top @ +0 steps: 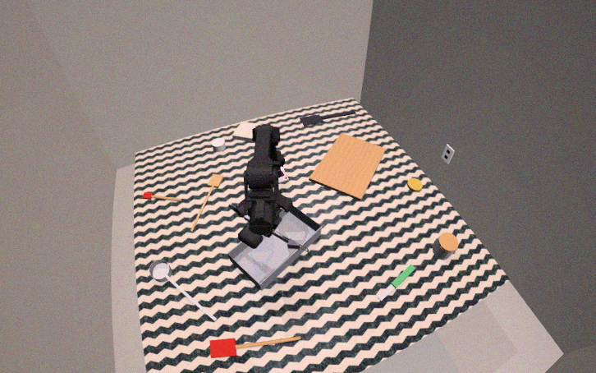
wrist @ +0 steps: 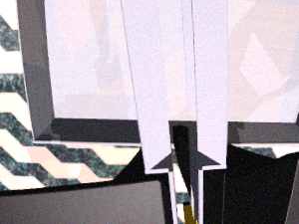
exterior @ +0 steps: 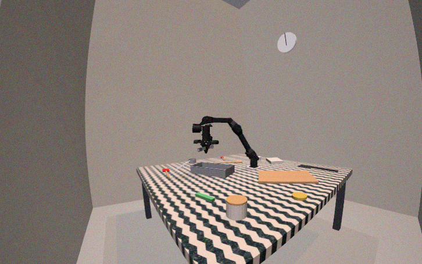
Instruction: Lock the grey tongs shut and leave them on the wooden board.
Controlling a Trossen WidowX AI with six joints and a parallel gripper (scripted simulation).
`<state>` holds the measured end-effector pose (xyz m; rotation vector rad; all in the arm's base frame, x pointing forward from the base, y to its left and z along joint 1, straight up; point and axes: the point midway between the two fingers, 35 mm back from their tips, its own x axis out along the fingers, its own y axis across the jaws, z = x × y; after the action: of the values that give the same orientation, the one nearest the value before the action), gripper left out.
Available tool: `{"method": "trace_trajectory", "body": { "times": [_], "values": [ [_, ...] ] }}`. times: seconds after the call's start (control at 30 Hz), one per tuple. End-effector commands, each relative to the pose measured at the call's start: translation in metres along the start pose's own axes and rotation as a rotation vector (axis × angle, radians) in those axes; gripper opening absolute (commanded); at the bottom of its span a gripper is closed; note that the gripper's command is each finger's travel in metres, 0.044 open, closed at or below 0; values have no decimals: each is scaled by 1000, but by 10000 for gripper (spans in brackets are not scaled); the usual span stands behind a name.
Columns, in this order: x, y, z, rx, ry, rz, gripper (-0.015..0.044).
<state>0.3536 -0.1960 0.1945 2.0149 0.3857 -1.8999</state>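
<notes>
My gripper (exterior: pixel 205 150) hangs above the grey roasting tin (exterior: pixel 212 169), pointing down, and is shut on the grey tongs (wrist: pixel 173 62). In the wrist view the two pale arms of the tongs run close together and almost parallel over the tin's floor (wrist: pixel 100 48), pinched between my dark fingers. In the top view the tongs (top: pixel 287 241) show as a thin dark bar sticking out from under the gripper (top: pixel 259 228) over the tin (top: pixel 276 246). The wooden board (top: pixel 348 164) lies flat to the back right, apart from the tin; it also shows in the exterior view (exterior: pixel 288 177).
Around the tin lie a wooden spatula (top: pixel 206 200), a small red spatula (top: pixel 158 196), a ladle (top: pixel 176 283), a big red spatula (top: pixel 245 345) and a green-handled knife (top: pixel 397 281). A lidded canister (top: pixel 445 245), a yellow disc (top: pixel 414 184), a white cup (top: pixel 218 144) and a black spatula (top: pixel 325 117) stand further off.
</notes>
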Motion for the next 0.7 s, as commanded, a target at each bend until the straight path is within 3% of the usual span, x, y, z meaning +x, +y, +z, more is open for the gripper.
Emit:
{"method": "trace_trajectory", "body": {
  "times": [0.0, 0.67],
  "values": [
    [-1, -7, -8, -152, 5, 2, -150],
    [-2, -44, -44, -975, 12, -4, -150]
  ]
}}
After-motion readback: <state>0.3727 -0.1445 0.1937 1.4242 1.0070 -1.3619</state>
